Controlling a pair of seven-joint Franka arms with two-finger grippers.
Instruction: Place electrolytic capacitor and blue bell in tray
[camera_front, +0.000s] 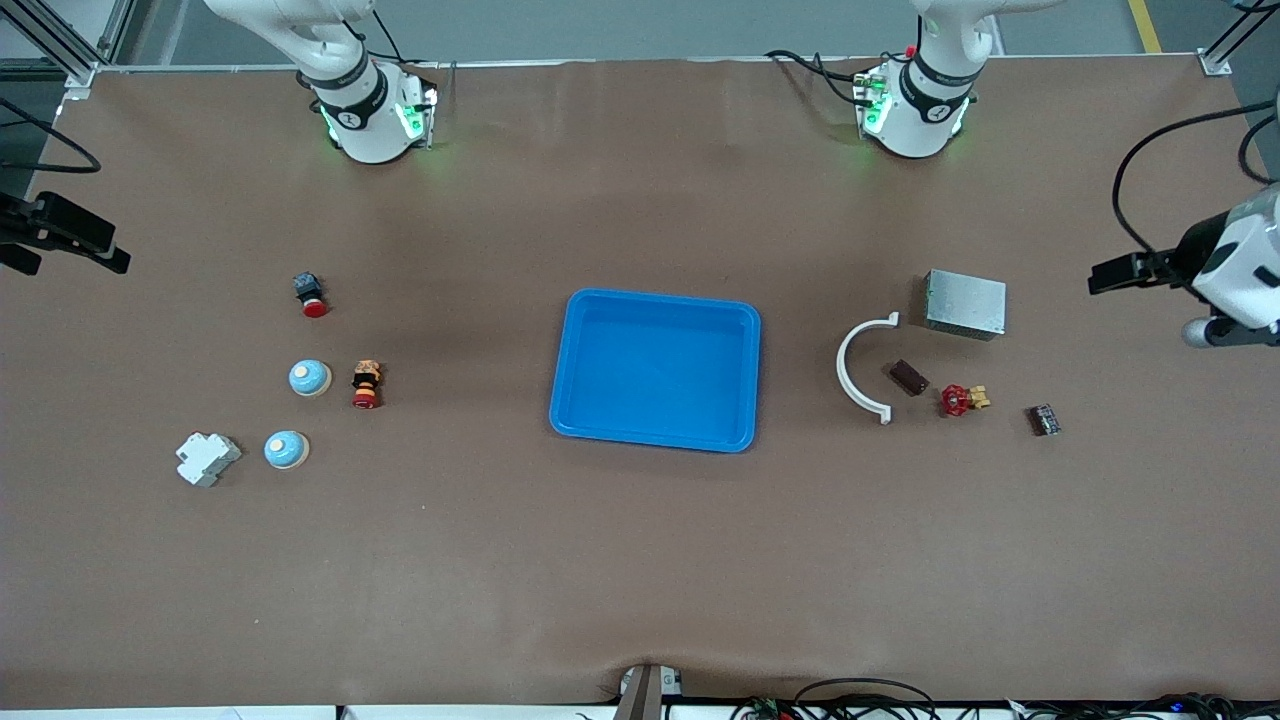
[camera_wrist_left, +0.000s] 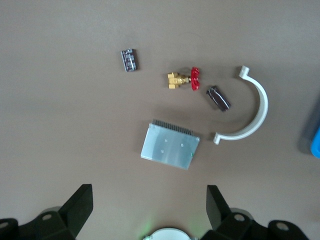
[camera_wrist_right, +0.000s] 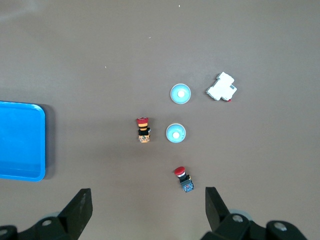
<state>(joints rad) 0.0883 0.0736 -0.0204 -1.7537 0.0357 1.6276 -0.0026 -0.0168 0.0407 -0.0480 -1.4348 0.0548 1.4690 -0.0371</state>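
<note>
Two blue bells are seen on the brown table (camera_front: 640, 560) toward the right arm's end: one bell (camera_front: 310, 378) lies just beside a red-capped push button (camera_front: 367, 385), and the other bell (camera_front: 286, 450), nearer the front camera, sits near a white plastic block (camera_front: 207, 459). A second red-capped button (camera_front: 310, 294) is set farther from the camera than both. The blue tray (camera_front: 655, 301) is placed at the middle of the table, and nothing is held in it. Toward the left arm's end, a dark brown capacitor (camera_front: 909, 377) lies between a white curved clip (camera_front: 860, 368) and a small red-handled valve (camera_front: 962, 400). A grey metal box (camera_front: 965, 304) is found farther from the camera than these, and a small dark part (camera_front: 1044, 420) rests apart, closer to the table's end. The left gripper (camera_wrist_left: 149, 210) is held high above the grey box with its fingers spread wide and nothing between them. The right gripper (camera_wrist_right: 148, 212) is held high above the buttons and bells, likewise spread and holding nothing.
</note>
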